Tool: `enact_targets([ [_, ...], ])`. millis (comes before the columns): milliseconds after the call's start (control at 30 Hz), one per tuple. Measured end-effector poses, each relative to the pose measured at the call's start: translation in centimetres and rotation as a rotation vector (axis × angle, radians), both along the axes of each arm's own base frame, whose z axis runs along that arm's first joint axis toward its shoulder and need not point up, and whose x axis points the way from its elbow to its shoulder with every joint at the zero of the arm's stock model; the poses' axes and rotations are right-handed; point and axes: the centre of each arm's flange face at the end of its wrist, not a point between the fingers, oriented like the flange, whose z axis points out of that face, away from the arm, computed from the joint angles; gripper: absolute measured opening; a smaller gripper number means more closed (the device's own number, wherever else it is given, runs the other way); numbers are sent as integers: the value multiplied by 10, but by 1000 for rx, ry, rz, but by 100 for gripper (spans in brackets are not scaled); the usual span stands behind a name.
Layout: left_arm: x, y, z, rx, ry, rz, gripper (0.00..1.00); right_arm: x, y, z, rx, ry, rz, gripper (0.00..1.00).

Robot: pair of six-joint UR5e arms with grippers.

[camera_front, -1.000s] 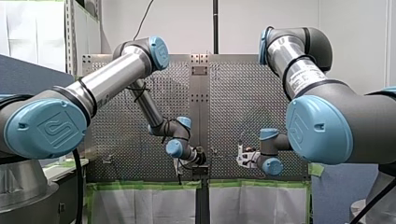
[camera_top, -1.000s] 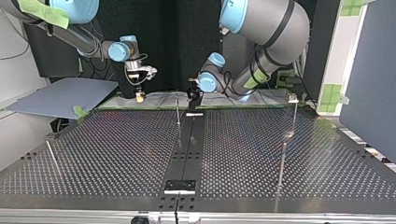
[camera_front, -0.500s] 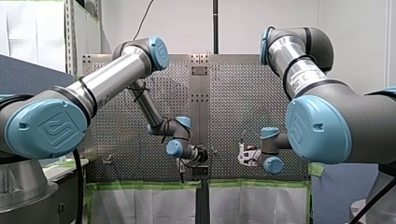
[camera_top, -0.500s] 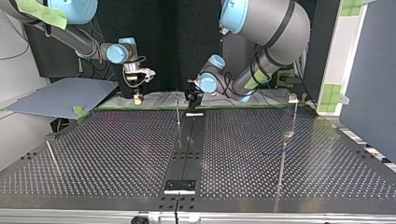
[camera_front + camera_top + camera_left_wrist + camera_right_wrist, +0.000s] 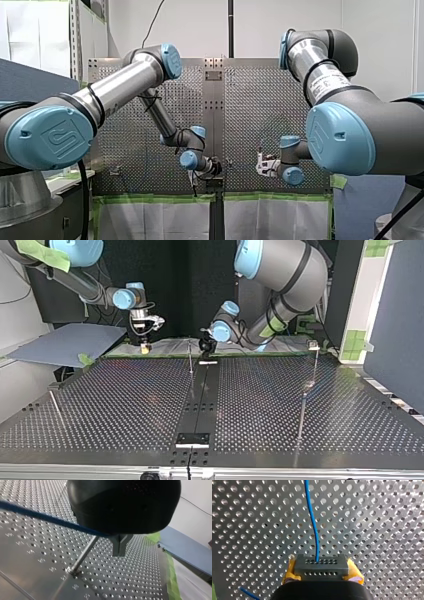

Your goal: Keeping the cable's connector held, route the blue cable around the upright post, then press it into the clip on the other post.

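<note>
The perforated metal table (image 5: 125,405) fills the lower two thirds of the top view, with a dark background behind it. Near the centre of that frame, by the table's far edge, stands a thin upright post (image 5: 190,359). At the right of the frame a second post (image 5: 316,367) carries a small clip (image 5: 313,345) at its top. My right arm comes in from the upper left, and my right gripper (image 5: 145,343) hangs over the far edge, left of centre. My left gripper (image 5: 206,346) is low over the table, just right of the upright post. In the right wrist view the yellow pads (image 5: 290,573) are clamped on either side of a dark grey connector (image 5: 321,566) with two rows of small holes. The blue cable (image 5: 313,522) leaves one of those holes and runs on ahead of the gripper over the table. In the left wrist view the cable runs taut across the table and disappears under the black gripper body, right where the upright post's upper end meets it. Whether cable and post touch, or whether this gripper grips the cable, I cannot tell.
</note>
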Motion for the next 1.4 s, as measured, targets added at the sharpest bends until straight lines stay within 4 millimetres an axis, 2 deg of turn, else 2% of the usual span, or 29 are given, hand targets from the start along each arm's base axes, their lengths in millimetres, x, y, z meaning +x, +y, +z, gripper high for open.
enact_targets([
  [533, 10, 8, 0, -7, -1, 9, 0, -18, -23, 8, -14, -21, -55, 0],
  [933, 30, 20, 8, -6, -36, 59, 0, -19, -35, 14, -24, -19, -51, 0],
  [1333, 36, 27, 8, 43, -71, 84, 0, -21, -42, 17, -31, -19, -49, 0],
  [1367, 36, 28, 8, 49, -74, 83, 16, -21, -42, 17, -31, -19, -48, 0],
  [1400, 37, 28, 8, 55, -76, 82, 16, -21, -43, 17, -31, -19, -48, 0],
])
